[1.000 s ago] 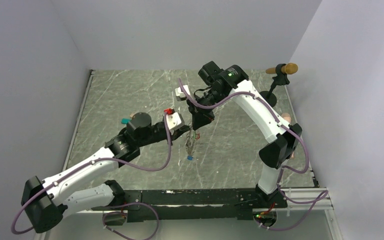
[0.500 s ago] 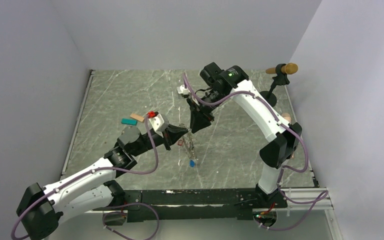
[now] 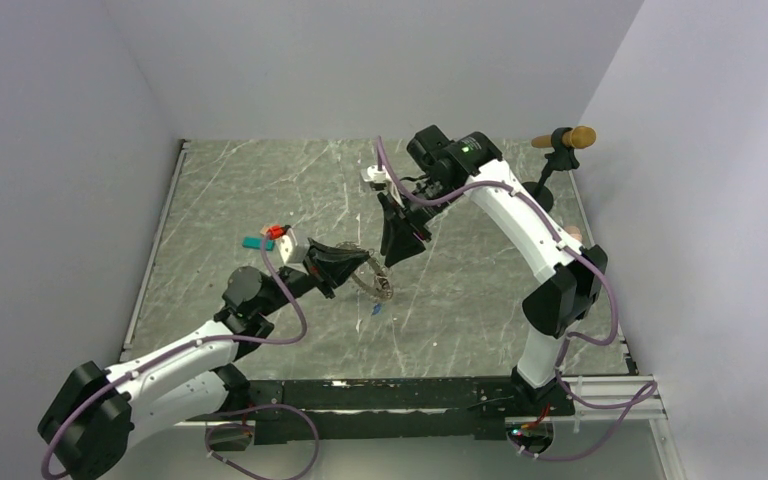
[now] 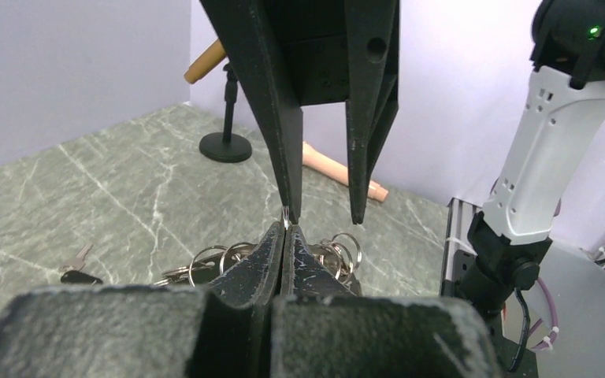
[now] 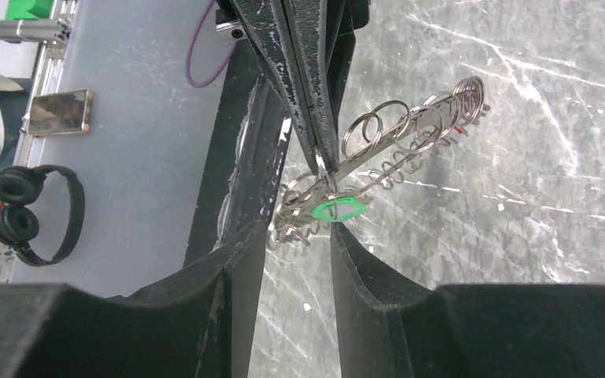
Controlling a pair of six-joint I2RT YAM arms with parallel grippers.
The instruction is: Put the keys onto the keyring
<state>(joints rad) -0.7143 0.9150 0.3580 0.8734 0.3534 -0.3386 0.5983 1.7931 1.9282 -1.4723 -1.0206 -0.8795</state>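
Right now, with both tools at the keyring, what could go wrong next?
1. The left tool pinches the keyring only by its thin edge, so it may slip or swing.
2. The green key lies between the open right tool fingers. If not fully threaded, it could drop.
3. Both tools' tips stand close and might collide.

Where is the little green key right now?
Centre of the right wrist view: the green key lies among the keyring's loops, right by the left gripper's shut tips and just ahead of the right gripper's open fingers.
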